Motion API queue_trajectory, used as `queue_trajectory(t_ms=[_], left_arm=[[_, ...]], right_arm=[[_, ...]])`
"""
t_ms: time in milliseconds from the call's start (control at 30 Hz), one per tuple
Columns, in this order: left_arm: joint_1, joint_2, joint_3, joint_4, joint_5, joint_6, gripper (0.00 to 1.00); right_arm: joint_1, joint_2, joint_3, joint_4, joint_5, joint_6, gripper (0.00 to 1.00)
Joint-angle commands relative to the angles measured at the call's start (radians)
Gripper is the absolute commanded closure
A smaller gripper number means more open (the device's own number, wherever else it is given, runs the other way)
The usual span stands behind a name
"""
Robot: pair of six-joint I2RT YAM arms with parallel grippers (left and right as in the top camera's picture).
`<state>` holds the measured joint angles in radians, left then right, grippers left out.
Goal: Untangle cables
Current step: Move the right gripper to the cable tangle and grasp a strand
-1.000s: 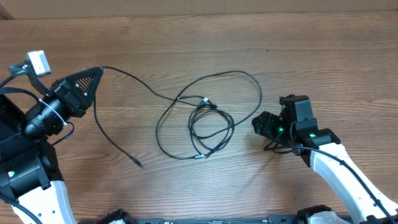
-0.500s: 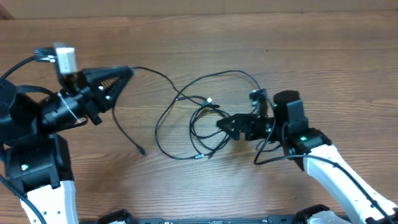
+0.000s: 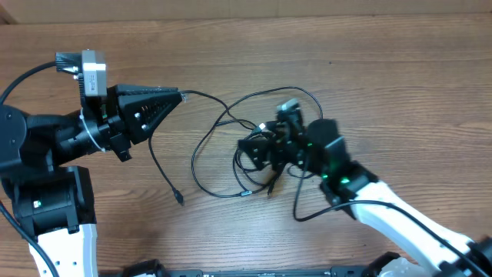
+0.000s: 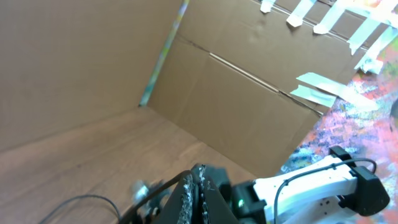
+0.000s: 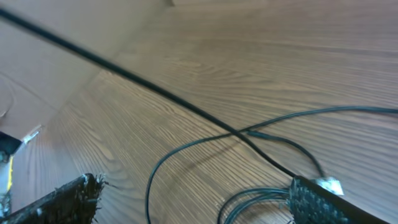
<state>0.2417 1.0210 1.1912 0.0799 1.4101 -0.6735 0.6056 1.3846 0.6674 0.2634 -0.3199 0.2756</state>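
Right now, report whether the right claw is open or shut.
Open: the right wrist view shows the right claw with fingers far apart, cables lying between them.

1. A brown wooden desk (image 3: pixel 384 69) with visible grain fills the overhead view.
2. A cardboard wall (image 4: pixel 93 56) stands at the desk's edge.
3. White tape strips (image 4: pixel 320 94) stick on this cardboard.

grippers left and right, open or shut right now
Left gripper: closed, holding a cable.
Right gripper: open, jaws wide apart, holding nothing.
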Motion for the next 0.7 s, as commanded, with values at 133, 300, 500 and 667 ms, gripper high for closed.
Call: queue_trajectory(t_ms=[133, 300, 500, 667], left_arm=[[-0.007, -0.016, 0.021, 0.209, 0.058, -0.178, 0.96], [-0.007, -0.016, 0.021, 0.284, 0.067, -0.233, 0.96], [-0.007, -0.016, 0.021, 0.301, 0.067, -0.232, 0.96], [-0.007, -0.016, 0.021, 0.325, 0.069, -0.232, 0.96]], right_arm=[[0.055, 0.15, 0.002, 0.184, 0.241, -0.018, 0.1], [0.053, 0.197, 0.002, 0.297, 0.245, -0.018, 0.14], [0.053, 0.217, 0.002, 0.304, 0.245, -0.018, 0.22], [0.053, 0.223, 0.002, 0.312, 0.227, -0.014, 0.29]])
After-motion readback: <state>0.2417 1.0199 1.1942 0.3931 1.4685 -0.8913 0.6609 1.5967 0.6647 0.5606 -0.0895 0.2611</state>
